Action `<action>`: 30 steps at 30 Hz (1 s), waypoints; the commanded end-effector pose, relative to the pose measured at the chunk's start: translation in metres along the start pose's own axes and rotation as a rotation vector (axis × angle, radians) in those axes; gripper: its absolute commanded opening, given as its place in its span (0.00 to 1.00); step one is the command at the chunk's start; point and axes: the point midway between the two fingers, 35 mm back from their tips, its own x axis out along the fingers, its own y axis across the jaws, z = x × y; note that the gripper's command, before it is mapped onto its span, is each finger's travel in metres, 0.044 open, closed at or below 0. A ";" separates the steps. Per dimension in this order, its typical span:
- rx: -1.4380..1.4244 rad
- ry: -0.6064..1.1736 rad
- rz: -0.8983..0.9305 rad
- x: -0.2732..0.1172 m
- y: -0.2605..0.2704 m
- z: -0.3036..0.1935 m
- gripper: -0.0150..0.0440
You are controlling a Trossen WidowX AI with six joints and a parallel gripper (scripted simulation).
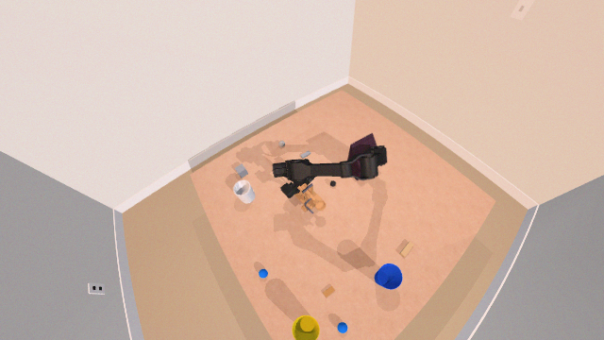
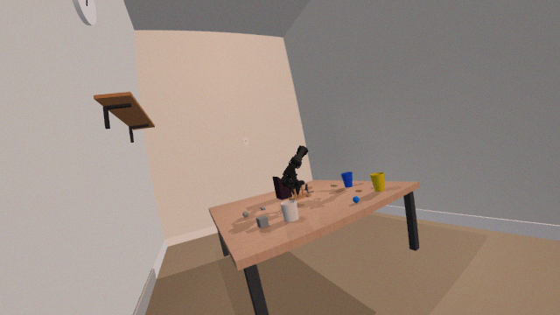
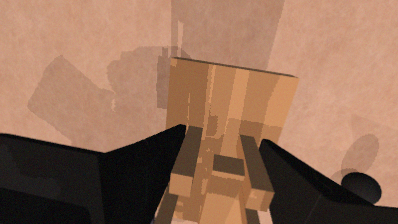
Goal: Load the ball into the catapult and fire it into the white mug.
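The wooden catapult [image 1: 312, 199] [image 3: 230, 100] stands on the table, partly hidden by the arm. My gripper [image 3: 222, 138] is shut on the catapult, with one black finger outside each of its uprights. The white mug [image 1: 244, 193] [image 2: 290, 211] stands upright to the left of the catapult in the top view. Which ball is meant cannot be told: a small black ball [image 1: 332, 183] [image 3: 361, 188] lies beside the catapult, a grey ball [image 1: 281, 144] [image 2: 245, 214] lies beyond the arm, and blue balls [image 1: 263, 273] [image 1: 343, 327] lie farther off.
A grey cube [image 1: 242, 170] [image 2: 262, 221] is close to the mug. A small grey piece [image 1: 306, 154] lies beyond the arm. A blue cup [image 1: 389, 277] [image 2: 346, 179], a yellow cup [image 1: 306, 329] [image 2: 378, 182] and wooden blocks [image 1: 407, 248] [image 1: 328, 291] stand or lie farther away. A dark panel [image 1: 362, 146] is by the arm's base.
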 end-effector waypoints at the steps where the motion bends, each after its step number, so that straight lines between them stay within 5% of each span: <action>1: -0.058 -0.004 0.002 -0.008 0.002 -0.002 0.25; 21: -0.729 0.002 0.004 -0.005 0.016 -0.006 0.25; 30: -0.751 0.002 0.004 -0.005 0.022 -0.010 0.25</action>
